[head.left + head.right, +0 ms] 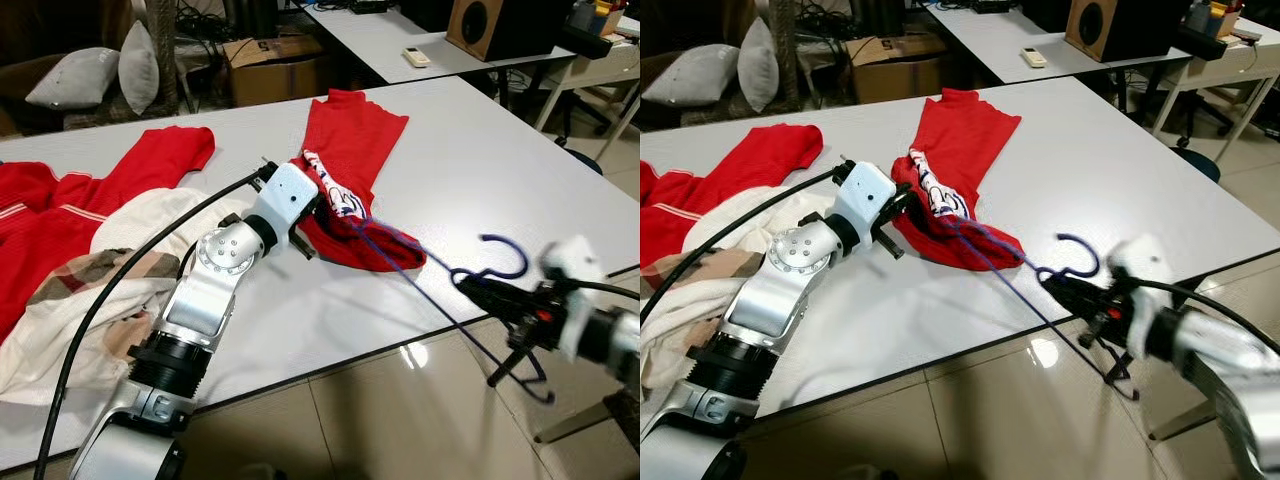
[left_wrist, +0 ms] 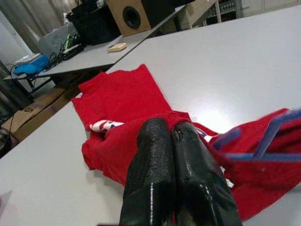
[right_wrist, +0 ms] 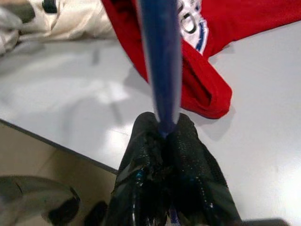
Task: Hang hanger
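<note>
Off the surface (image 1: pixel 480 180) edge, the blue hanger (image 1: pixel 440 270) is clamped in the right tool (image 1: pixel 480 291), its far end buried in the red garment (image 1: pixel 350 150). Left tool (image 2: pixel 171 141) is pinched together on that garment. Cloth should be held firm while the hanger is worked in.

Left gripper (image 2: pixel 171 136): two black fingers pressed together, tips pinching a fold of the red garment (image 2: pixel 127 101).
Red garment: lay rumpled on the white table (image 2: pixel 235 56) — one flat part stretched away from the fingers, a white patterned patch (image 2: pixel 102 125) showing at its edge.
Hanger (image 2: pixel 263 146): blue, blurred — its bars lay across the red cloth beside the fingers.
Background: a second table with a speaker (image 2: pixel 128 16), a small pale remote (image 2: pixel 116 46), and a cardboard box (image 2: pixel 23 120) on the floor.
</note>
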Controlling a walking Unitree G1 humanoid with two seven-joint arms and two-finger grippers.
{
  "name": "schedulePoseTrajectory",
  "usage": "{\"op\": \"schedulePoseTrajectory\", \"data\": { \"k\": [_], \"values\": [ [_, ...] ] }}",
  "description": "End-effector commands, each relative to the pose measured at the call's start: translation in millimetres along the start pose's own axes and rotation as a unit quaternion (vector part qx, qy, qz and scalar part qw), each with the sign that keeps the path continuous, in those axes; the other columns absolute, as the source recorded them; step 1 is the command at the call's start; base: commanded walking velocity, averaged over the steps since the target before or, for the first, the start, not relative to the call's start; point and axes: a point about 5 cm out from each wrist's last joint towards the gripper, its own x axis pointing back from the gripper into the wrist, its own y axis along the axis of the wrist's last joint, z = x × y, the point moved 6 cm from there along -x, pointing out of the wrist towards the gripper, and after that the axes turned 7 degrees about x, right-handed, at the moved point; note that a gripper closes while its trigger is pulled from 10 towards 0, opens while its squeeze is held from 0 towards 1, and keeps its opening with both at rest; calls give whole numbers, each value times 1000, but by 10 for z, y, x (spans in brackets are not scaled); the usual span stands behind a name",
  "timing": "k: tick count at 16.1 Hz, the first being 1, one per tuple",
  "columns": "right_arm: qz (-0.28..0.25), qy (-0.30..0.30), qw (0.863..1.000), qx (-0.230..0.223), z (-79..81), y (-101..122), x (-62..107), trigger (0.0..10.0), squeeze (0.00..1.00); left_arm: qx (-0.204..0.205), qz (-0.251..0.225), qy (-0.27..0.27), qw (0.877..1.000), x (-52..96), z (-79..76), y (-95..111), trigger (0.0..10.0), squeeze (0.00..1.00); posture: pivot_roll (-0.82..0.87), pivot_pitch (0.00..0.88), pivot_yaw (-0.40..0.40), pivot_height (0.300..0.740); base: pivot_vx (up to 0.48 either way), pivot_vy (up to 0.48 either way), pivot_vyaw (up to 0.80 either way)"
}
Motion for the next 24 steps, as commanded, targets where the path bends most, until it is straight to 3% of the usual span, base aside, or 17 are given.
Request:
{"op": "schedulePoseTrajectory", "data": {
  "k": [1, 7, 10, 13, 16, 19, 24],
  "values": [
    [10, 9, 1000, 19, -7, -6, -20, 10000, 0, -2, -1, -1, 1000, 16, -25, 25, 118, 0, -87, 0, -11, 740, 0, 0, 0],
    [29, 7, 998, 48, -93, -21, -116, 10000, 0, 1, 2, 6, 1000, 44, -39, 29, 0, 0, -75, 0, -38, 740, 0, 0, 0],
    [3, -17, 998, 61, -175, 105, -44, 10000, 0, 18, 34, 34, 999, 42, 58, -109, 0, 0, -71, 0, -43, 740, 0, 0, 0],
    [-9, 44, 997, 64, 39, 171, 174, 10000, 0, 30, 50, 50, 997, -6, 101, -166, 0, 0, -84, 0, -41, 740, 0, 0, 0],
    [-13, 76, 995, 59, 159, 182, 193, 10000, 0, 27, 39, 41, 998, -57, 74, -80, 0, 0, -87, 0, -28, 740, 0, 0, 0],
    [-5, 38, 997, 69, 32, 176, 51, 10000, 0, 11, 24, 18, 999, -73, 17, 57, 0, 0, -79, 0, -27, 740, 0, 0, 0],
    [-2, 21, 997, 73, -72, 188, -7, 10000, 0, 1, 31, 22, 999, -40, 47, 29, 0, 0, -68, 0, -42, 740, 0, 0, 0]
  ]
}}
